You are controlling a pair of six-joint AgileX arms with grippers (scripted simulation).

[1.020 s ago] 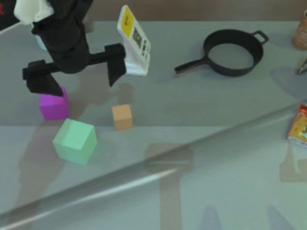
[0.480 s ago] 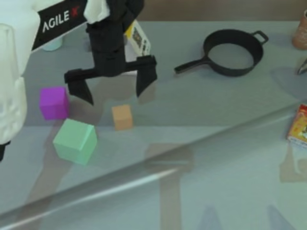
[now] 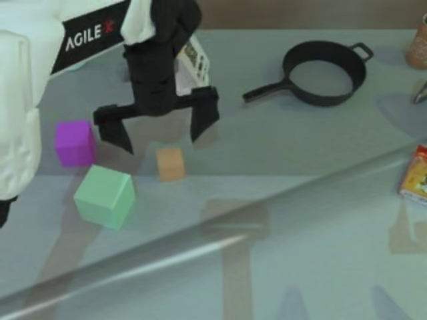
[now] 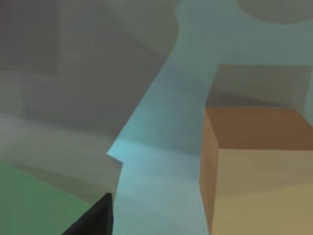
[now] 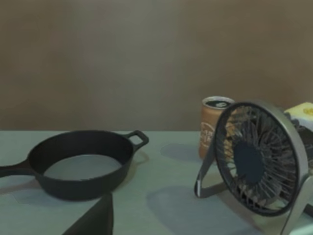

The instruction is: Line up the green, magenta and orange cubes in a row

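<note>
top view: green cube [image 3: 104,197], largest, sits near the desk's left edge, magenta cube [image 3: 74,143] just behind it, orange cube [image 3: 170,163], smallest, to their right. left gripper [image 3: 157,127] hangs spread wide over the orange cube, holding nothing; right gripper out of frame. cubes look rigid, light and matte, so likely non-slip; pinch opposite flat faces at mid-height.

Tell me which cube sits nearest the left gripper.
The orange cube, the smallest one. It lies just below the left gripper, between its open fingers; the magenta and green cubes sit farther left.

A black skillet [image 3: 325,72] sits at the back of the worktop [image 3: 280,220], right of centre. Beside it in the right wrist view stand a drink can [image 5: 213,126] and a small fan [image 5: 259,156]. An orange carton [image 3: 416,175] lies at the right edge.
</note>
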